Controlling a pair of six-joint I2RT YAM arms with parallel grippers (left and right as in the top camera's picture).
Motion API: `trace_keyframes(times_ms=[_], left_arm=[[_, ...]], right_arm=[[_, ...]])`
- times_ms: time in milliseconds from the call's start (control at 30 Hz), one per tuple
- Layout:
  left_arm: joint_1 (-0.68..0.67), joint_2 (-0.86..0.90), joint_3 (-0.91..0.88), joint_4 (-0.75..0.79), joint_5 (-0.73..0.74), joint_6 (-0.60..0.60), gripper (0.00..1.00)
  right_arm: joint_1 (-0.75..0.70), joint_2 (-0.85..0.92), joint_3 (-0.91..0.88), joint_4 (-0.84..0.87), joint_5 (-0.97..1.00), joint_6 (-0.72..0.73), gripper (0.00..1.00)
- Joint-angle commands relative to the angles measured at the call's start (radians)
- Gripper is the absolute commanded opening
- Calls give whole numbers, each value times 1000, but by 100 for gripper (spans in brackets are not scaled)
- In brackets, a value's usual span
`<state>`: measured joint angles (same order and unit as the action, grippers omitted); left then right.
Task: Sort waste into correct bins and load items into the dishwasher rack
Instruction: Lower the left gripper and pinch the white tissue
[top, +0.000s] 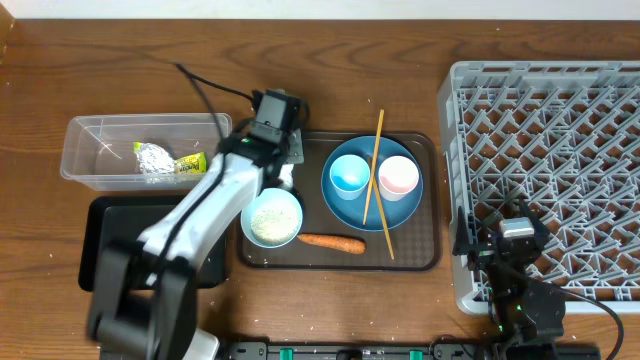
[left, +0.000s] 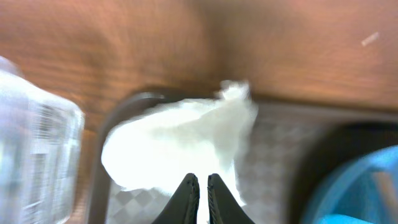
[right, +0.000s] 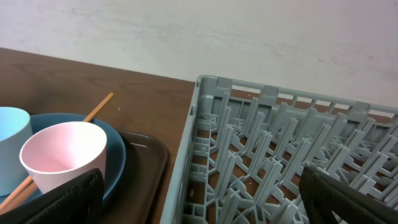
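Note:
The crumpled wrapper (top: 163, 160) lies in the clear tub (top: 90, 170). The black tray (top: 100, 235) sits below it, partly under my left arm. On the brown serving tray (top: 425, 255) the blue plate (top: 372, 212) holds the light blue cup (top: 349, 175), the white-pink cup (top: 398, 177) and two chopsticks (top: 374, 165). The pale bowl (top: 272, 220) holds rice; the carrot (top: 332, 242) lies beside it. My left gripper (top: 290, 158) hovers over the serving tray's far left corner, its fingers (left: 201, 186) together above a blurred white crumpled thing (left: 174, 140). My right gripper (right: 199, 199) is open over the grey rack (top: 560, 110).
The left wrist view is blurred; it shows the tub (left: 31, 143) at left and the plate's rim (left: 367, 180) at right. The right wrist view shows the pink cup (right: 62, 152), the rack's near wall (right: 186, 162) and the serving tray's edge (right: 149, 155).

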<state>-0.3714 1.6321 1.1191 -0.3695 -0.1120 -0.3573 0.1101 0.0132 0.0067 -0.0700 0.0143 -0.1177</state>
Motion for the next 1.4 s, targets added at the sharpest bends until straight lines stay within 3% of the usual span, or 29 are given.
trace_keyframes(times_ms=[0, 167, 233, 300, 467, 967, 1133, 1367], left_arm=[[-2, -87, 20, -26, -47, 17, 12], [0, -143, 20, -31, -263, 16, 11], [2, -142, 17, -45, -273, 17, 15], [1, -142, 16, -99, -225, 17, 34], [0, -133, 14, -106, -33, 115, 61], [0, 116, 14, -5, 86, 366, 62], [0, 200, 14, 39, 207, 488, 62], [1, 237, 14, 57, 213, 499, 61]], right_arm=[[-7, -2, -1, -4, -4, -11, 99], [-7, -2, -1, -4, -4, -11, 99], [-7, -2, -1, -4, -4, -11, 99], [-6, -2, -1, -4, -4, -11, 99], [-6, -2, -1, -4, -4, -11, 99], [-7, -2, -1, -4, -4, -11, 99], [-7, -2, -1, -4, -4, -11, 99], [-6, -2, -1, -4, -4, -11, 99]])
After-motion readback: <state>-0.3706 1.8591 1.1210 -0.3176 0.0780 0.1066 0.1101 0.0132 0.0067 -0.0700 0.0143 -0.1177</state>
